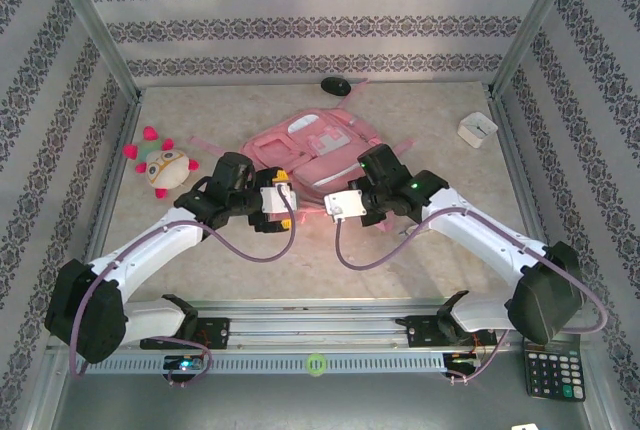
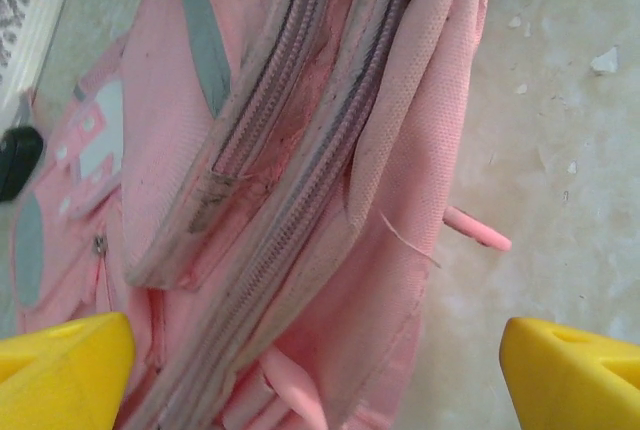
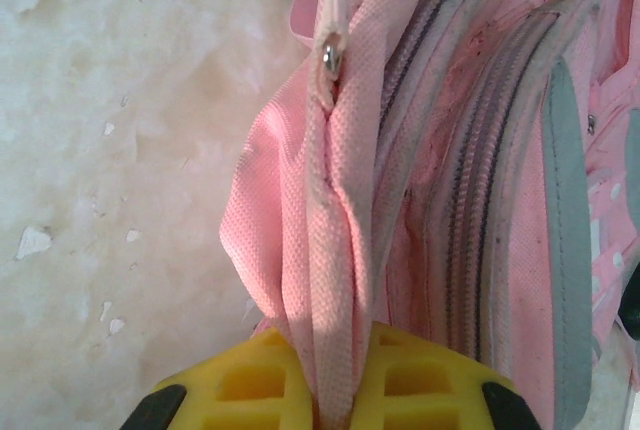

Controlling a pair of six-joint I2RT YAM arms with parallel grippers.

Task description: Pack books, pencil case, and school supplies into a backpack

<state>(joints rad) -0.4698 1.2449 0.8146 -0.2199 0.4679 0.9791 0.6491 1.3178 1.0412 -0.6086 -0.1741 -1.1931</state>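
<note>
Pink backpack (image 1: 315,145) lies at upper centre of the frame on the beige surface (image 1: 200,240), front pockets up. Left hand (image 1: 286,200) sits at its lower left edge, jaws spread wide, holding nothing. Right hand (image 3: 335,390) sits at its lower right edge, clamped on a fold of backpack fabric.

Large pink backpack (image 1: 312,142), grey zips, paler panels; front up.

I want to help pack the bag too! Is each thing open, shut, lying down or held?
backpack: lying flat, front up
left tool: open, holding nothing
right tool: shut on a fold of the backpack
calculator: lying face up
plush toy: lying face up
</note>
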